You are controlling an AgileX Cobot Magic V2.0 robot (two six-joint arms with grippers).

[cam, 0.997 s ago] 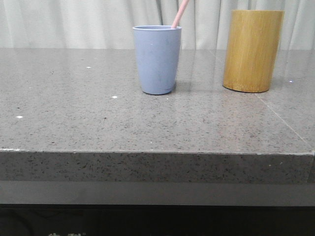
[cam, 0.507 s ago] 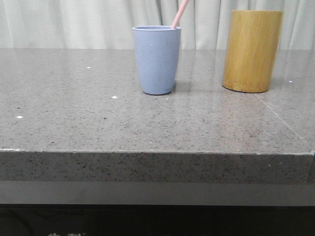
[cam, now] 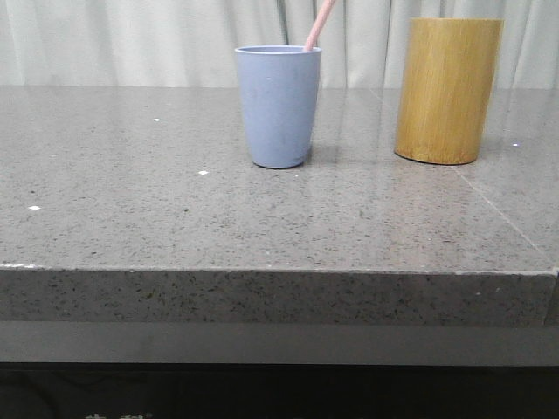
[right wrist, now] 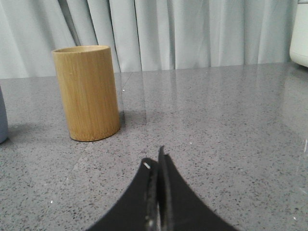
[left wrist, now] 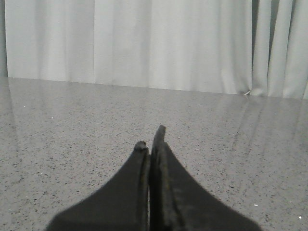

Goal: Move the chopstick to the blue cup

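The blue cup (cam: 279, 106) stands upright on the grey stone table (cam: 175, 218), mid-table toward the back. A pale pink chopstick (cam: 320, 24) leans out of its rim, up and to the right; only its top end shows. The cup's edge shows in the right wrist view (right wrist: 2, 118). Neither gripper shows in the front view. My left gripper (left wrist: 150, 139) is shut and empty, low over bare table. My right gripper (right wrist: 155, 159) is shut and empty, in front of the bamboo holder.
A taller yellow-brown bamboo cylinder holder (cam: 448, 90) stands right of the cup, also in the right wrist view (right wrist: 88, 92). White curtains hang behind the table. The table's front edge (cam: 279, 272) runs across the front view. A white object (right wrist: 299, 33) sits at the far right.
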